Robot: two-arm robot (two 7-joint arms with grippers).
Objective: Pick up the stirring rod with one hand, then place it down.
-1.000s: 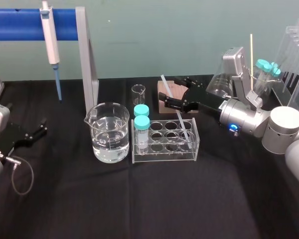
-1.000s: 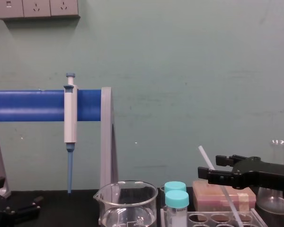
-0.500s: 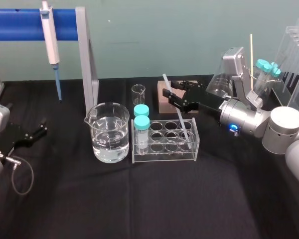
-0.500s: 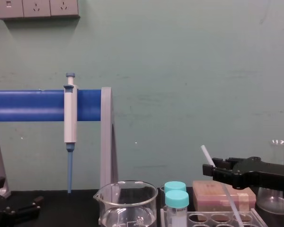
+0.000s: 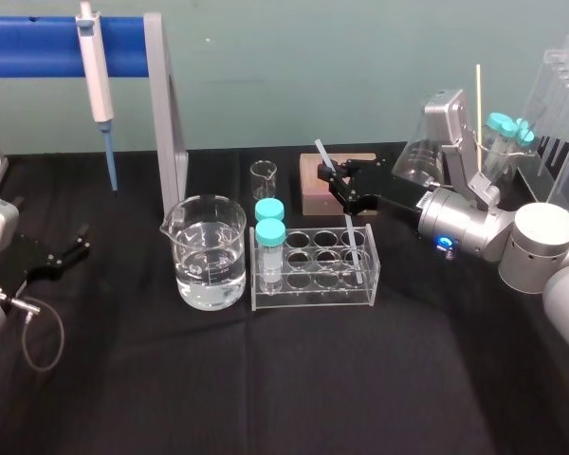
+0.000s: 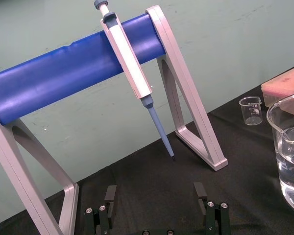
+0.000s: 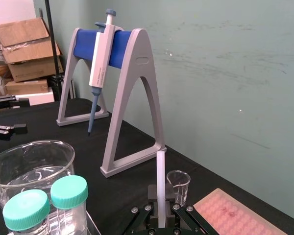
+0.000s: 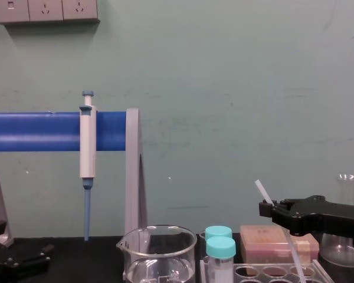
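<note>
The stirring rod (image 5: pixel 322 154) is a thin translucent-white rod standing tilted, its lower end inside the clear test tube rack (image 5: pixel 313 282). My right gripper (image 5: pixel 339 182), black with two blocky fingers, is shut on the rod's upper part above the rack's back row. In the right wrist view the rod (image 7: pixel 160 171) rises straight up from between the closed fingers of the right gripper (image 7: pixel 160 201). The chest view shows the rod's top (image 8: pixel 262 191) poking out above the right gripper (image 8: pixel 268 208). My left gripper (image 5: pixel 71 248) rests open and idle at the table's left edge, holding nothing (image 6: pixel 155 196).
A water-filled beaker (image 5: pixel 209 251) stands left of the rack, which holds two teal-capped tubes (image 5: pixel 269 235). A small beaker (image 5: pixel 264 177) and a pinkish block (image 5: pixel 313 194) sit behind. A pipette (image 5: pixel 95 66) hangs on the blue stand (image 5: pixel 38 43). A flask (image 5: pixel 415 159) and tube holders crowd the right.
My right gripper's fingers have closed onto the stirring rod. The rod's top has shifted a little to the right and stands more upright. The left arm has not moved.
</note>
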